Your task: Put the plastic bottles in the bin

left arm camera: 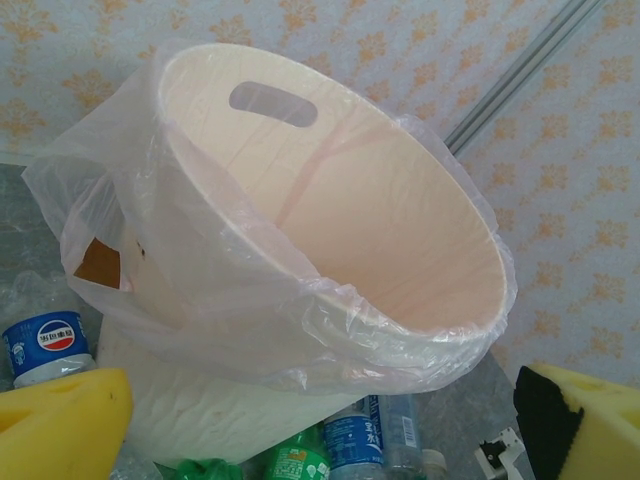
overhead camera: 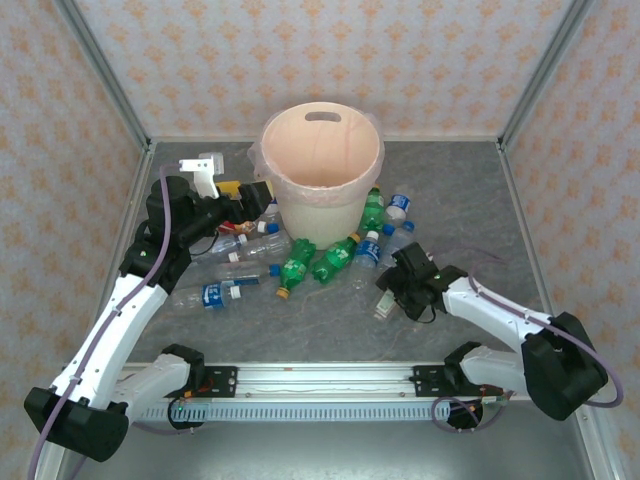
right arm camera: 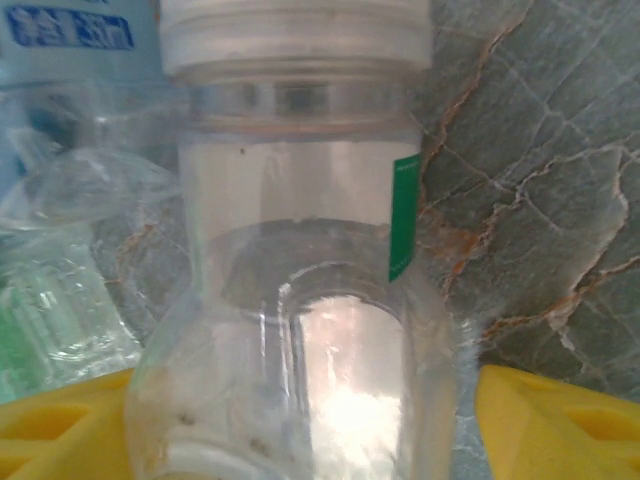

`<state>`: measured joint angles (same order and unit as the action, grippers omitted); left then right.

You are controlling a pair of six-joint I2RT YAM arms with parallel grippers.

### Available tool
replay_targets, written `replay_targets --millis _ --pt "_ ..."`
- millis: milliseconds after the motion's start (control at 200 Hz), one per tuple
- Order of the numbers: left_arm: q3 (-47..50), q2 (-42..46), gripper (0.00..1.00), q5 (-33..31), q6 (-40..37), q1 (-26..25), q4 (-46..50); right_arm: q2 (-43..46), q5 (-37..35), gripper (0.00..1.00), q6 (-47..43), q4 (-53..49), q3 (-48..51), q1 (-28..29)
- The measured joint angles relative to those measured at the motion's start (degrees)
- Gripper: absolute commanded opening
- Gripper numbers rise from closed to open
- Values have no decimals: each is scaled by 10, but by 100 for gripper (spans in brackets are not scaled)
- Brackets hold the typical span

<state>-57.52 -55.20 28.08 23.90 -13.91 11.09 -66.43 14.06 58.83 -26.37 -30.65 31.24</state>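
Bin [overhead camera: 322, 160]: upright at far middle of table [overhead camera: 480, 200]; clear liner [left arm camera: 130, 240] folded over rim, handle slot [left arm camera: 272, 103] on far side.
Plastic bottles [overhead camera: 300, 262]: all on table, scattered along near side of bin; green ones [overhead camera: 335, 260] just in front, blue-labelled ones [overhead camera: 215, 295] to left and right of them.
Left gripper [overhead camera: 247, 196]: released, jaws wide, holding nothing; up beside bin's left wall, yellow pads [left arm camera: 60, 425] framing bin in wrist view.
Right gripper [overhead camera: 392, 296]: low over table, right of green bottles, jaws apart astride clear bottle [right arm camera: 300, 300].
Grip: not clamped; strip of table visible between bottle and one yellow finger [right arm camera: 560, 420].
Clear bottle: on table, cap end pointing away from wrist, a blue-labelled bottle just beyond it.
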Motion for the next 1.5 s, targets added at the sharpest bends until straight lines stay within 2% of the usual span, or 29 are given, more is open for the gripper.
replay_targets --millis 215,460,756,911,1056,1216,1497 --pt "0 3 99 0 0 0 1 0 3 57 3 10 3 0" --pt "0 7 99 0 0 0 2 11 -13 54 1 2 2 2" --pt "0 7 99 0 1 0 2 78 -85 54 1 -56 -40 2" --pt "0 9 99 -11 3 0 2 90 -143 52 -23 -96 -117 2" --pt "0 19 99 -39 9 0 2 80 -204 52 -84 -117 -234 2" --pt "-2 25 99 -83 24 0 3 37 -266 52 -164 -115 -364 2" --pt "-35 11 99 -127 48 0 33 -59 -328 51 -297 -58 -518 2"
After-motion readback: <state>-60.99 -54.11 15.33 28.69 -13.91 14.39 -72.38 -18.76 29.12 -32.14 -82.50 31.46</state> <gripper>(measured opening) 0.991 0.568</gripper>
